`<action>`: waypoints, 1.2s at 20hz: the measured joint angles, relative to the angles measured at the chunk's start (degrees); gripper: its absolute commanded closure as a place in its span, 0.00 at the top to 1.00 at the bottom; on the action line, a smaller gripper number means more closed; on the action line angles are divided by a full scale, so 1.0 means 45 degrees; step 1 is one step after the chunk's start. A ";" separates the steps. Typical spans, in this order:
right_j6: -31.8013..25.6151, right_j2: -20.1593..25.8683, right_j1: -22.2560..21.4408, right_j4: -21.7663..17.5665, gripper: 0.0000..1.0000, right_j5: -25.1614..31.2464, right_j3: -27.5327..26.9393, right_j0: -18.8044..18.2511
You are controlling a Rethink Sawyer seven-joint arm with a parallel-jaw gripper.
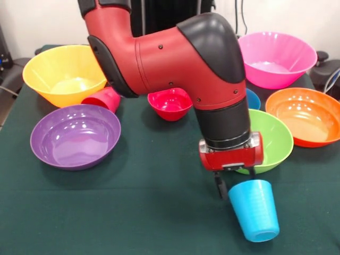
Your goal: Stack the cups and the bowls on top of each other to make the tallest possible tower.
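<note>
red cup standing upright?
No. The red cup lies tipped on its side against the yellow bowl, beside the purple bowl.

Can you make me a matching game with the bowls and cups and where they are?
Things:
1. sky-blue cup
2. red cup
3. small red bowl
4. purple bowl

Places:
A. lying on its side beside the yellow bowl
B. upright behind the arm
C. tilted at the gripper
D. front left of the table

Pairs: 1-C, 2-A, 3-B, 4-D
</note>
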 measured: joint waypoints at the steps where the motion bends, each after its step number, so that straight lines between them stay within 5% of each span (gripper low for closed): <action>1: 0.0000 0.0002 -0.0001 0.0058 1.00 0.0000 0.0004 0.0043; 12: 0.0000 0.0000 -0.0521 0.0348 1.00 0.0087 0.0538 -0.0021; 13: 0.0000 0.0002 -0.0705 0.0346 0.00 -0.0204 0.0715 -0.0135; 24: 0.0000 -0.0092 -0.0826 -0.0385 0.00 -0.1548 0.0860 -0.0446</action>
